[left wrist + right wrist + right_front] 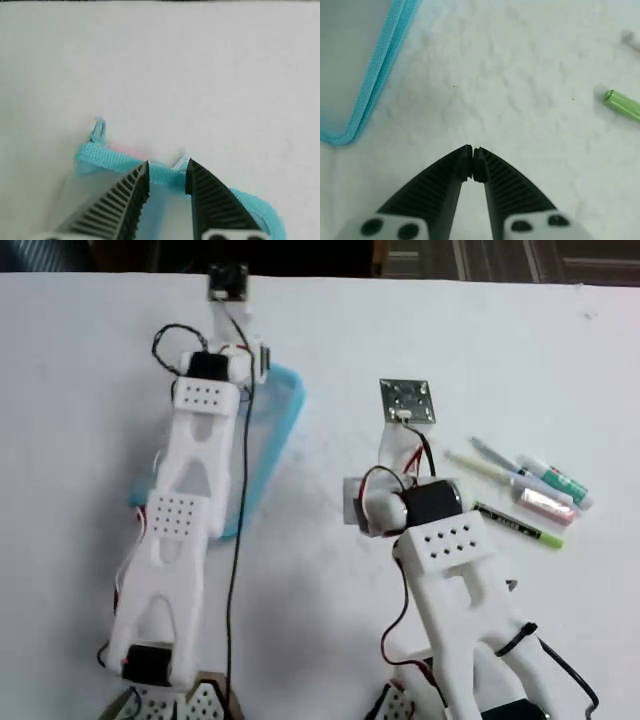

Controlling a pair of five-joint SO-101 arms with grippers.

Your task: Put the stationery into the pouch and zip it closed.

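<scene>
Lying beneath the left gripper [167,174], the pouch [112,156] runs its blue edge band across the narrow gap between the parted fingertips, with the zipper pull [98,129] just beyond. The right gripper [472,161] is closed, empty, over the table [520,75], with the stationery [530,495] beside it.

We see the right gripper [472,162], its black ridged fingers [447,185] closed tip to tip above the white bench [510,75]. On one side lies a corner of the blue-edged pouch [375,75]. Well apart on the other side is a green pen [622,104].
</scene>
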